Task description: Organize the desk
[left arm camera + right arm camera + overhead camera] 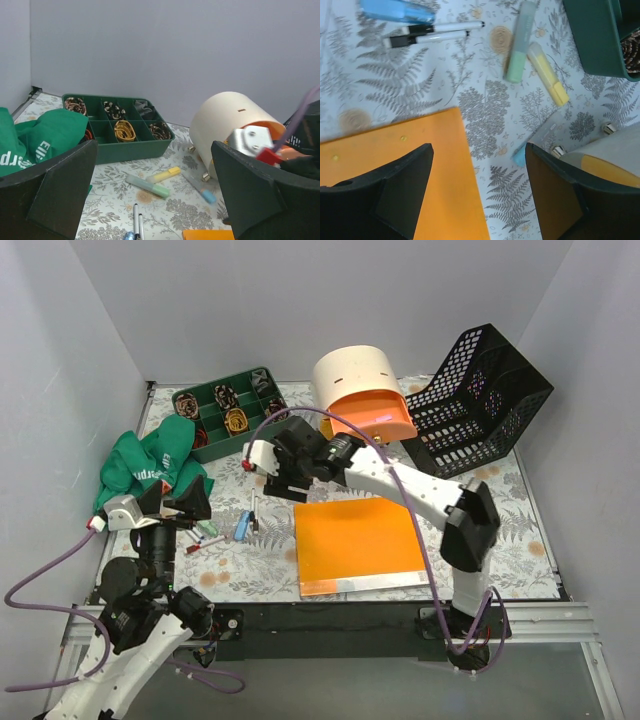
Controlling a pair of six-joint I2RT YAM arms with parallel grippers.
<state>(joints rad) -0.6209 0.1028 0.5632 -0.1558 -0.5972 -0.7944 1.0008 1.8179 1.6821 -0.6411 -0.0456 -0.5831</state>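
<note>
Lying beneath right claw (479,167): desk (395,92)

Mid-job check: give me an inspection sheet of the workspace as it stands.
Surface: fern-print desk, largely covered.
Job's things: desk untidy; orange folder flat near front edge.
Clutter: green cloth, green organizer tray, tipped black basket, cream bin on its side, loose highlighters, pens.
Grippers: left gripper open, empty; right gripper open, empty, above folder's corner.
Cables: purple cable looping along each arm.
Surroundings: plain grey walls.
</note>
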